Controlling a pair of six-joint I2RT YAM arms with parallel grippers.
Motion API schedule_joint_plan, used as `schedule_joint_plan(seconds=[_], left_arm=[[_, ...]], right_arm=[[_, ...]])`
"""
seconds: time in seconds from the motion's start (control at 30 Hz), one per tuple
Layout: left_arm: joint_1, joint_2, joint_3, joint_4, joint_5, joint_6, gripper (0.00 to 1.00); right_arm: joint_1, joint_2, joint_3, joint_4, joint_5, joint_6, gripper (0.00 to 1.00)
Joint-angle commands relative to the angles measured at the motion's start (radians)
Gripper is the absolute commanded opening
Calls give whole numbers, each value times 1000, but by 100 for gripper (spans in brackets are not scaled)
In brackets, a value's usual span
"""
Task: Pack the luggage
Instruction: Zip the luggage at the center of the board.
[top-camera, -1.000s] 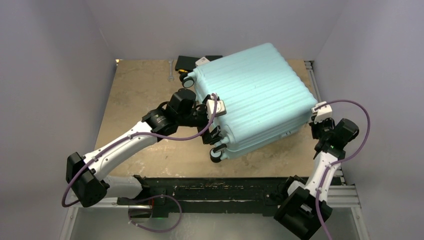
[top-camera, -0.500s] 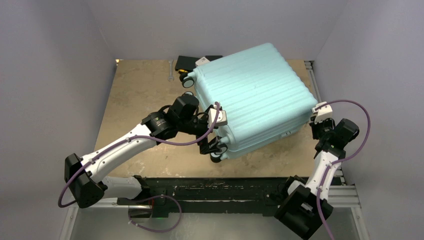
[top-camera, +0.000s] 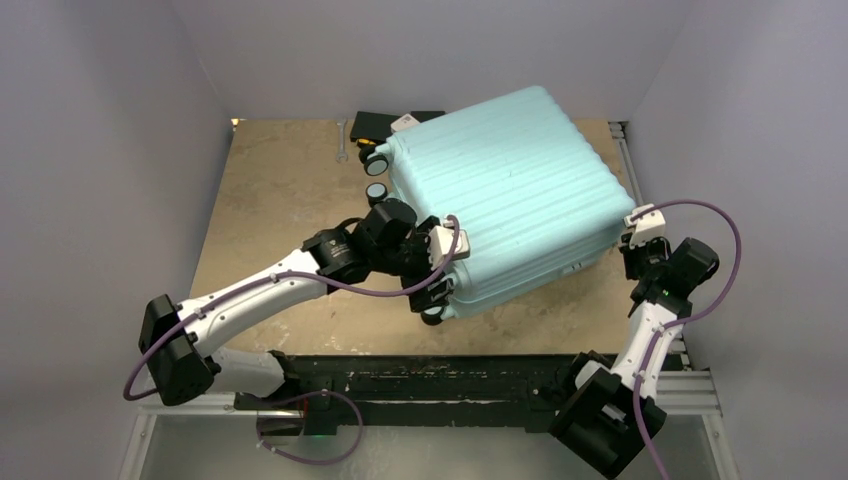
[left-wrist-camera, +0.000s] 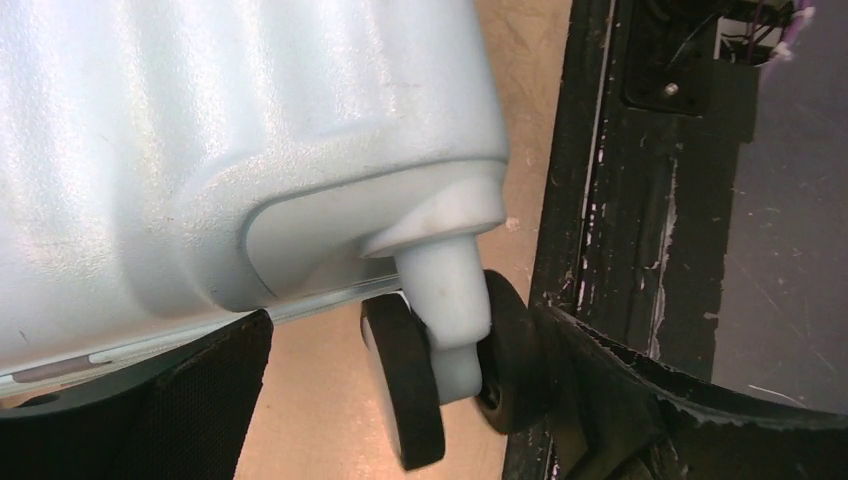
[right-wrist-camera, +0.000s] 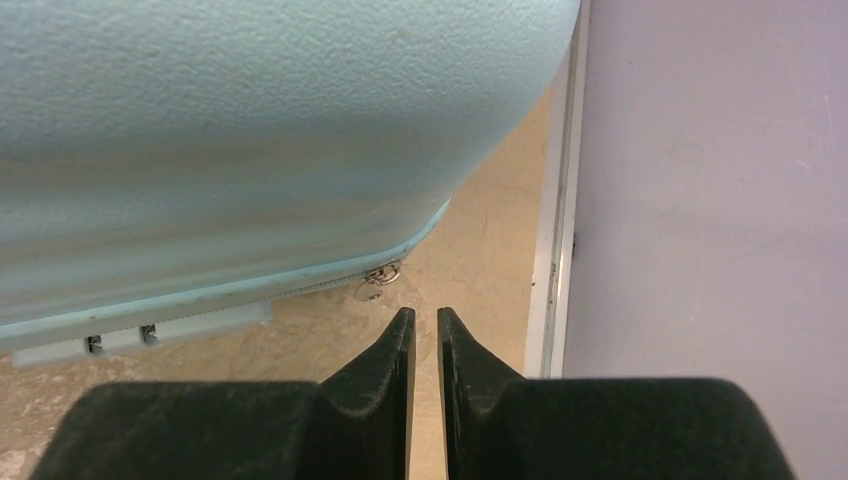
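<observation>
While the luggage (top-camera: 500, 190) lies shut on the table (top-camera: 280, 180), its zipper pull (right-wrist-camera: 372, 285) sits just ahead-left of my right gripper (right-wrist-camera: 425, 325), jaws barely parted and empty; my left gripper (left-wrist-camera: 405, 330) gapes around a wheel (left-wrist-camera: 410, 395).

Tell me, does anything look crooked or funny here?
Yes. The luggage lies crooked on the table, turned at a slant to its edges. The open left tool straddles one of its wheels. The black front rail has chipped-looking paint.
</observation>
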Motion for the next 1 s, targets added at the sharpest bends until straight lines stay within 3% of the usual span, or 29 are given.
schedule_joint_plan(seconds=[0.0, 0.1, 0.13, 0.17, 0.27, 0.3, 0.33, 0.63, 0.97], left_arm=[[-24, 28, -18, 39, -107, 0, 99], [-46, 38, -20, 35, -137, 19, 99], [-51, 41, -19, 33, -138, 20, 95], [-52, 46, -15, 28, -121, 25, 80], [-54, 62, 6, 1, -93, 35, 19], [-54, 67, 14, -10, -85, 41, 4], [-54, 67, 22, -16, -82, 44, 0], [-53, 24, 80, -36, -96, 53, 0], [-53, 27, 78, -29, -70, 44, 0]], right_arm=[[-7, 1, 19, -1, -19, -12, 17], [-8, -2, 19, 2, -22, -4, 20], [-8, -2, 21, 3, -25, -1, 22], [-8, 1, 23, 5, -30, 0, 24], [-8, 25, 29, 20, -47, -8, 30], [-8, 40, 38, 16, -61, -21, 32], [-8, 59, 50, 5, -80, -36, 33], [-20, 168, 92, -98, -256, -242, 40], [-20, 136, -85, 230, -217, -189, 43]])
